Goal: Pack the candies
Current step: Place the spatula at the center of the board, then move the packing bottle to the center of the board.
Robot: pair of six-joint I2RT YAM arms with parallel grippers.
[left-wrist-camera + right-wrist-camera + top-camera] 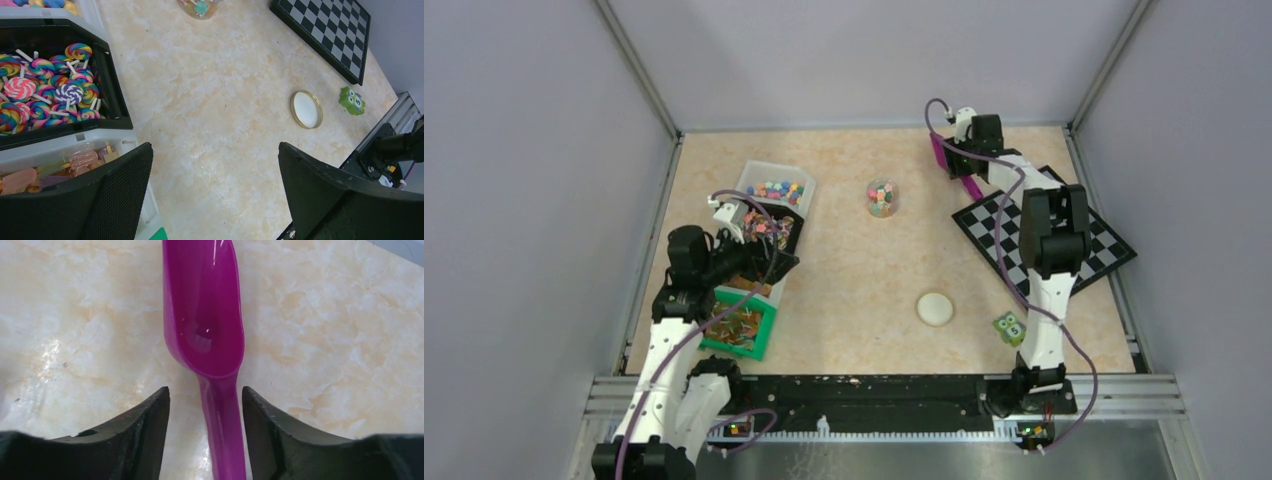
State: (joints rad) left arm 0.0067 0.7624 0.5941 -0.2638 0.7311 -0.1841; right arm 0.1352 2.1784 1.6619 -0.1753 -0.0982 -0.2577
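Tiny multicoloured candies (776, 189) fill a white bin at the back left. More candies sit in a small clear jar (882, 197), which is cut off at the top edge of the left wrist view (199, 7). The magenta scoop (205, 315) lies on the table at the back right (954, 170). My right gripper (205, 392) is open, its jaws on either side of the scoop's handle with a gap on each side. My left gripper (215, 147) is open and empty over the right edge of the bins.
A black bin of swirl lollipops (50, 95), a white bin of popsicle sweets (50, 170) and a green bin (739, 325) line the left side. A round cream lid (935, 308), a green owl block (1010, 327) and a chessboard (1044, 240) lie on the right.
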